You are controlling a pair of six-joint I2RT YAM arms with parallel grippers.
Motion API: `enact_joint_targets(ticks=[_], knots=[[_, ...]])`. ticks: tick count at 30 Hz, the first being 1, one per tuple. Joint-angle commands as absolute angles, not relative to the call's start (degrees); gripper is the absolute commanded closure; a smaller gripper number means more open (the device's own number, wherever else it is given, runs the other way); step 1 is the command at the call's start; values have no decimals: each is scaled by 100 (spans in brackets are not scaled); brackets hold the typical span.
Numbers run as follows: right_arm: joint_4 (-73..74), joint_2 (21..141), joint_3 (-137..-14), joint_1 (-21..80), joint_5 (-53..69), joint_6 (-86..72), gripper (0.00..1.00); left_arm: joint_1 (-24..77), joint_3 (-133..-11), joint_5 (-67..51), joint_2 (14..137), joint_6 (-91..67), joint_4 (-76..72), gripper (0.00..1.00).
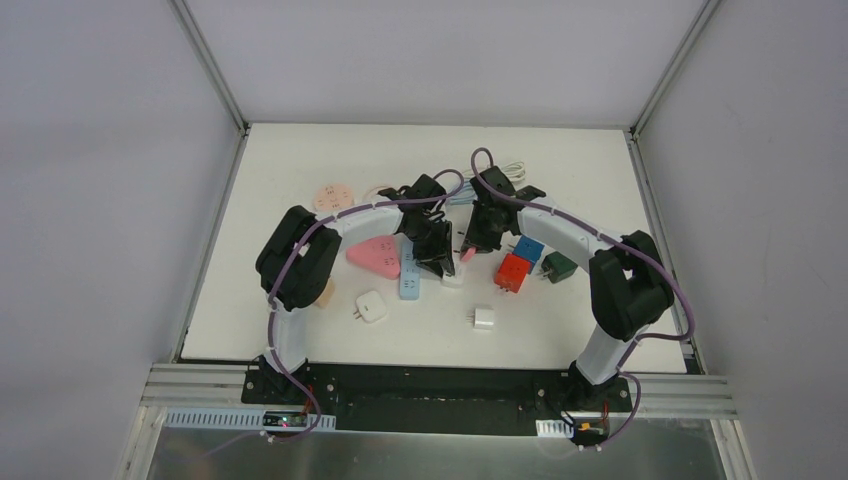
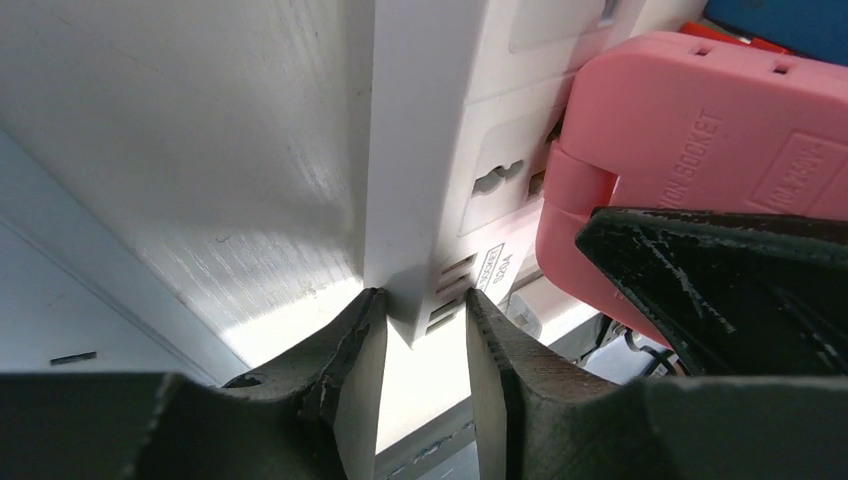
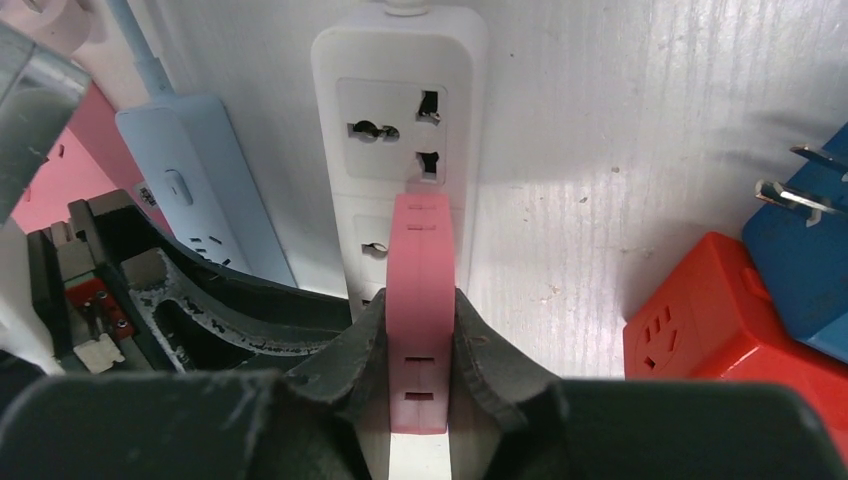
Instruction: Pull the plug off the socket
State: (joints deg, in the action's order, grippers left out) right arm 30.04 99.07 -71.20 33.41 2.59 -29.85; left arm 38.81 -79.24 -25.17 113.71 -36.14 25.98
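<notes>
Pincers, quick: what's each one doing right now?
Left pincer: closed on the end of the strip.
Right pincer: closed on the pink plug.

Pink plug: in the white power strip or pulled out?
In, apparently: pink plug sits against the white power strip, right gripper clamping it.

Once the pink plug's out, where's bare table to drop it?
Bare: the far strip behind the white cable, and the near patch between the small white adapter and the right arm. Crowded around the red cube.
</notes>
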Motion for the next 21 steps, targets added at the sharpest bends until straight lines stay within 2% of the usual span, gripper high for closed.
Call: enact_joint_targets(ticks=[1,8,15,21], knots=[[3224,9704,-7552,3297,559,-2993,100,3933,-7850,-1862,11555,-3352,3079,69],[2794,9479,-7336,3263,1277,-2473,100,3937,-7777,-1740,11686,-3470,3142,74],[3103,9518,-7068,3402,50,-2136,100,3937,-7831,-1635,11691,-3497,3169,75],[2912,9127,-6970,3291,-61,-2442,100,3936,-7905,-1589,11690,-3480,3197,73]])
